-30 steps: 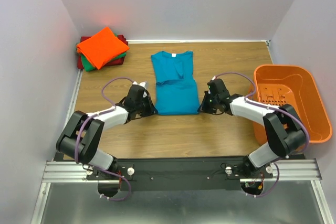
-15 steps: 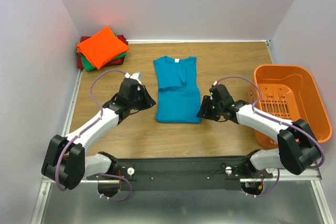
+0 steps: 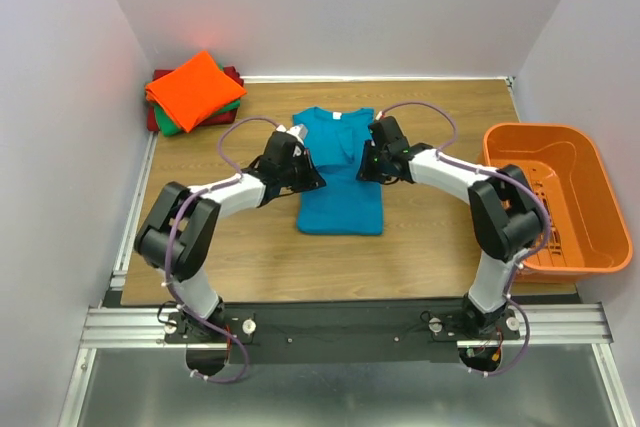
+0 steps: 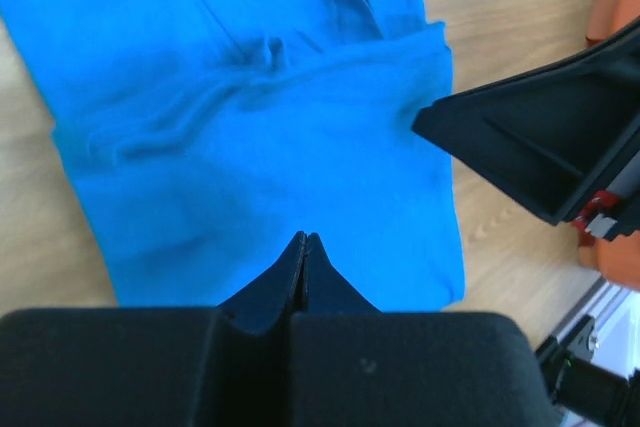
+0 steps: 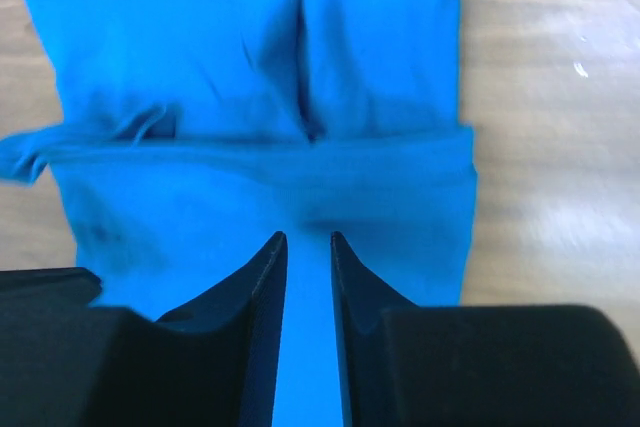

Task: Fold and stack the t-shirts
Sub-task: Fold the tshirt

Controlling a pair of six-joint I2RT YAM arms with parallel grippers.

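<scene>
My left claw is pressed shut, my right claw barely parted. Both have moved farther up the sides of the teal t-shirt, which lies lengthwise near-to-far on the desk, collar pointing away.

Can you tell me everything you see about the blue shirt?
The teal-blue t-shirt looks like soft cloth, a bit wrinkled. It lies flat in the middle of the wooden table, collar toward the far wall, sleeves tucked in so it makes a narrow rectangle, with a folded edge running across its middle. The left gripper, shut, sits over its left edge and the right gripper, slightly open, over its right edge. Whether either pinches the cloth is unclear.
</scene>
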